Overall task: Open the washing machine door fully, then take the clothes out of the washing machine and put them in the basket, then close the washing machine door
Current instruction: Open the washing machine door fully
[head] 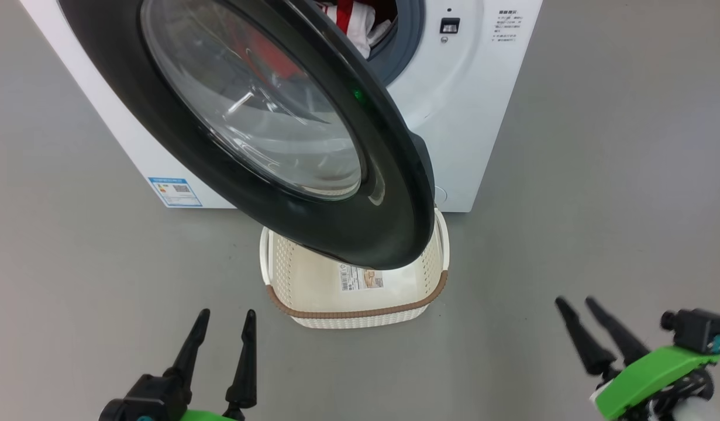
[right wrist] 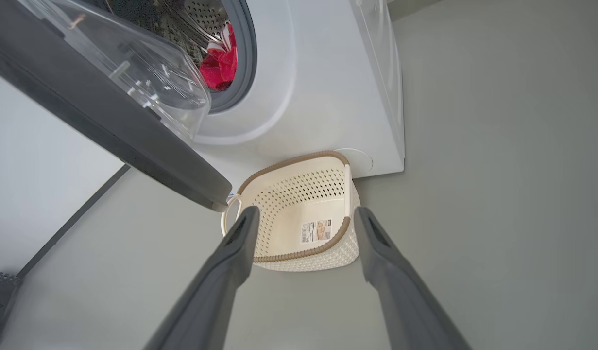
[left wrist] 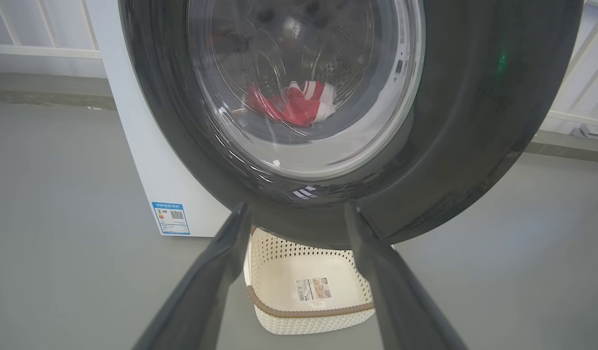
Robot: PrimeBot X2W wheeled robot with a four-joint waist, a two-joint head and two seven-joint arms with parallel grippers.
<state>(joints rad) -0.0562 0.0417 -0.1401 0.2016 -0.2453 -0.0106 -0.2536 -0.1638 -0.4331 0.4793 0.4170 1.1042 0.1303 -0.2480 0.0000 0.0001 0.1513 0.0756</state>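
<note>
The washing machine door [head: 266, 134] stands partly open, its black ring and glass bowl hanging out over the basket [head: 360, 313]. Behind it rises the white washing machine [head: 465, 117]. Red and white clothes [head: 354, 17] lie in the drum, also seen through the door glass as clothes [left wrist: 299, 104] and past the door edge as clothes [right wrist: 220, 63]. The cream basket [left wrist: 313, 311] [right wrist: 299, 233] sits on the floor below the door, holding nothing but its sticker. My left gripper [head: 226, 318] is open, low at the front left. My right gripper [head: 576, 305] is open at the lower right. Both are apart from the door.
Grey floor [head: 599, 204] surrounds the machine. A blue label [head: 175, 192] marks the machine's lower left corner. White railings [left wrist: 36, 43] stand behind the machine in the left wrist view. A white wall [right wrist: 31, 160] with a dark base edge runs along the left of the right wrist view.
</note>
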